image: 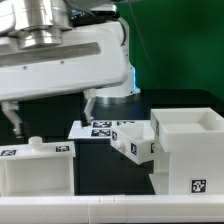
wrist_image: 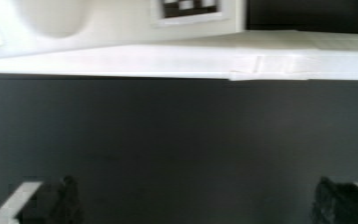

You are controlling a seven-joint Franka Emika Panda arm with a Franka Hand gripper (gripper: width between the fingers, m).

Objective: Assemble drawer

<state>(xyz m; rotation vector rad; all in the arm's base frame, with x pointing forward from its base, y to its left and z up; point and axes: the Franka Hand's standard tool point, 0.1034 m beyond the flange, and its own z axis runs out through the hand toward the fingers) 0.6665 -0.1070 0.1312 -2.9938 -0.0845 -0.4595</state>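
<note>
1. Exterior view: the housing (image: 186, 150) stands on the bench (image: 55, 128) at 4 o'clock, open side up. What I can see of its inside is bare.
2. The middle tray (image: 135, 142) lies askew at the housing's 9 o'clock side, so close that I can't tell whether they touch. The left tray (image: 36, 168) sits at 8 o'clock, well apart from both, with a knob (image: 35, 143) showing at its upper edge. Its inside is visible and empty. Neither tray is in the housing.
3. The marker board (image: 98, 128) lies flat beyond the middle tray, toward 12 o'clock. The arm (image: 60, 55) hangs over the 10 o'clock area, above bare bench.
4. Wrist view: the end effector (wrist_image: 194, 205) is spread wide and holds nothing. Only dark bench lies between its fingertips (wrist_image: 43, 200). A white edge (wrist_image: 176, 60) crosses ahead of it, with a tag (wrist_image: 194, 8) beyond. I can't tell which part that edge belongs to.
5. Risks, as I judge them: if I come down off-centre, one finger could land on a tray wall and shove the tray instead of straddling it. The middle tray is skewed, so pushing it in crooked would likely jam it at the housing's mouth. A low sweep of the arm could also knock it.
</note>
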